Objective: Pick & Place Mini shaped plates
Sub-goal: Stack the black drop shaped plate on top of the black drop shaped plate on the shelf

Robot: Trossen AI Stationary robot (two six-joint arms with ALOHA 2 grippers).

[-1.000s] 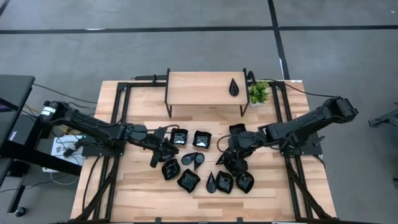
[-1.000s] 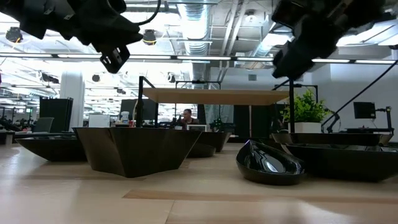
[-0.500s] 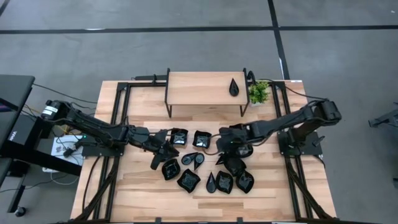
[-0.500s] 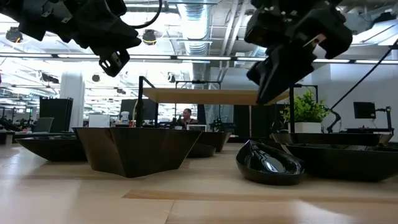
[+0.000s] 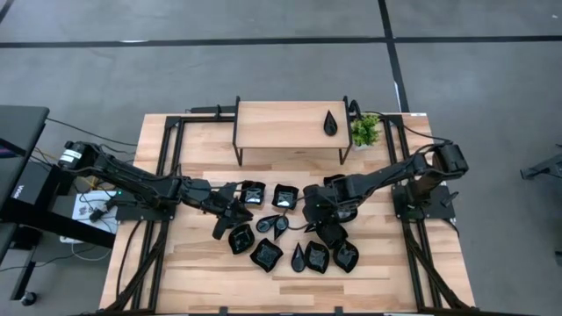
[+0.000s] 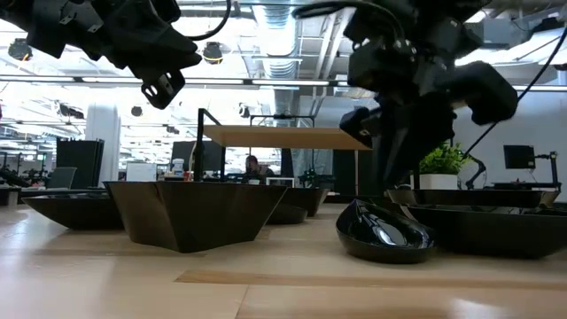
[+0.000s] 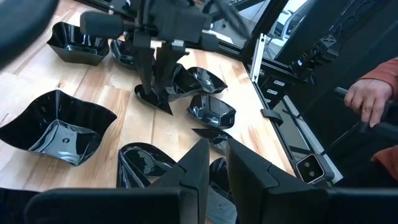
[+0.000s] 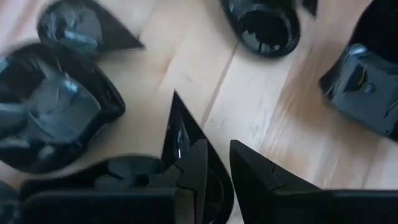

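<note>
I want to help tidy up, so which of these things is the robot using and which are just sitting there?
For the job:
- mini shaped plates on the table
- teardrop plate on the table beneath the right gripper
- black plate on the wooden shelf

Just lying about:
- potted plant
- a person's hand beyond the table

I see small glossy black plastic-looking dishes [image 7: 57, 127] on a pale, smooth-grained wooden table [image 5: 202, 268] with matt black metal rails [image 5: 167, 145].
</note>
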